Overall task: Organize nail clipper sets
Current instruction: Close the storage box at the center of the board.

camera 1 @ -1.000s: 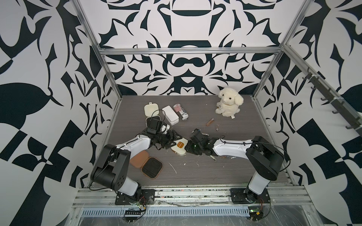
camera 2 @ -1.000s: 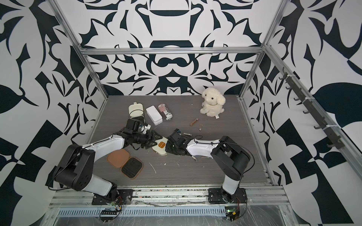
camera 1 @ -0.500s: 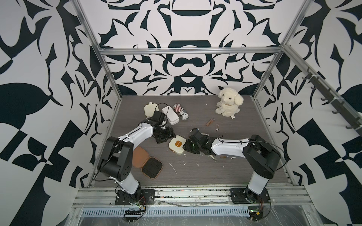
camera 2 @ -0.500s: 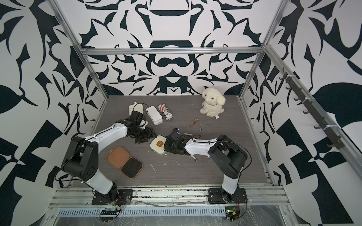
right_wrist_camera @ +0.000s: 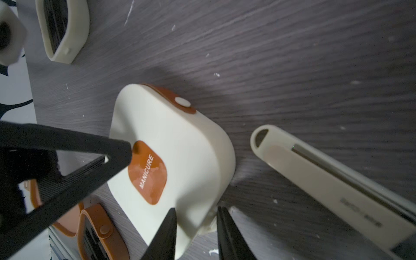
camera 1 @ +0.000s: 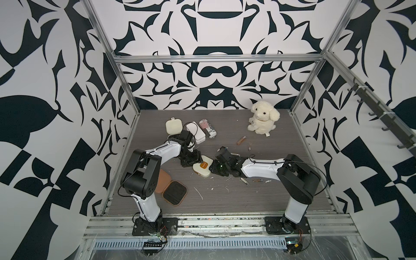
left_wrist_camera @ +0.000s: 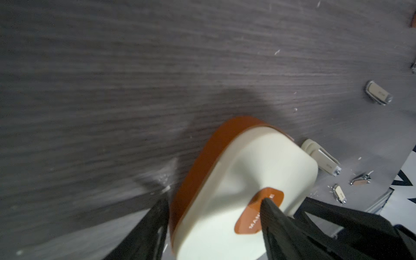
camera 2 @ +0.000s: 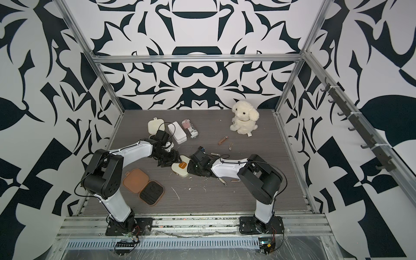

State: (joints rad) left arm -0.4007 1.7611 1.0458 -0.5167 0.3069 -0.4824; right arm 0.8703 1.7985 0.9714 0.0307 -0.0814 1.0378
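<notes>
A closed cream case (camera 1: 203, 169) with an orange MANICURE label lies mid-table between both arms. My left gripper (left_wrist_camera: 216, 200) is still open and closing around it, one finger on the label and the other against the orange underside edge. On the opposite side, my right gripper (right_wrist_camera: 195, 209) is shut on the case's corner (right_wrist_camera: 202, 202). A second, open cream case (camera 1: 173, 126) rests at the back left. The tan-brown case (camera 1: 171, 188) lies open near the left arm's base, black slots up. Loose clippers (camera 1: 241, 140) are scattered to the right; a long cream clipper (right_wrist_camera: 326, 186) lies beside the held case.
A white box (camera 1: 196, 133) and a striped can (camera 1: 208, 131) sit behind my left wrist. A plush dog (camera 1: 262, 120) sits at the back right. The open cream case (right_wrist_camera: 64, 33) stands past the left gripper. More metal clippers (camera 1: 244, 181) lie under the right forearm.
My left arm has moved lower, and its jaws are closing around the cream case. The right gripper and the case have stayed in place.
</notes>
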